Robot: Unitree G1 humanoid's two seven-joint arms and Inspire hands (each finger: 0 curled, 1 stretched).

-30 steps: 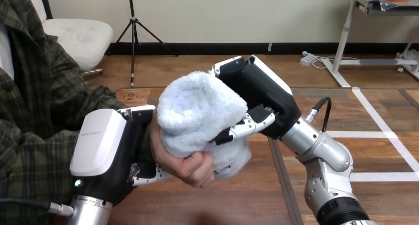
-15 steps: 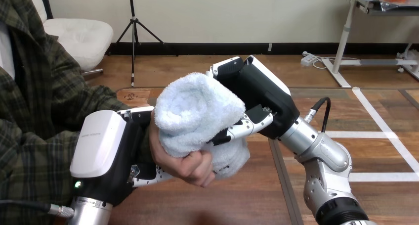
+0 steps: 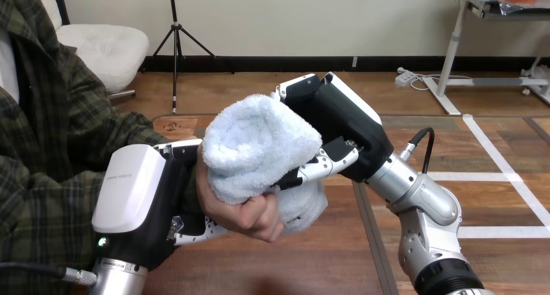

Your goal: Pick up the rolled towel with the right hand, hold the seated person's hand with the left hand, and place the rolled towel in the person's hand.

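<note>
- The rolled towel (image 3: 259,146) (pale blue, its rolled end facing up) is held off the table (image 3: 305,262), above its near half and left of the middle.
- The person's hand (image 3: 250,214) curls round the towel's lower end.
- The right hand (image 3: 344,129) grips the towel from the right, a finger pressed across its side.
- The left hand (image 3: 139,201) wraps the person's wrist (image 3: 202,188), its fingers curled underneath.

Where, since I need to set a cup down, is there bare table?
Bare table lies along the near edge, below the person's hand, between the robot's two arms. The middle is crowded: left hand, rolled towel and right hand bunch together.
</note>
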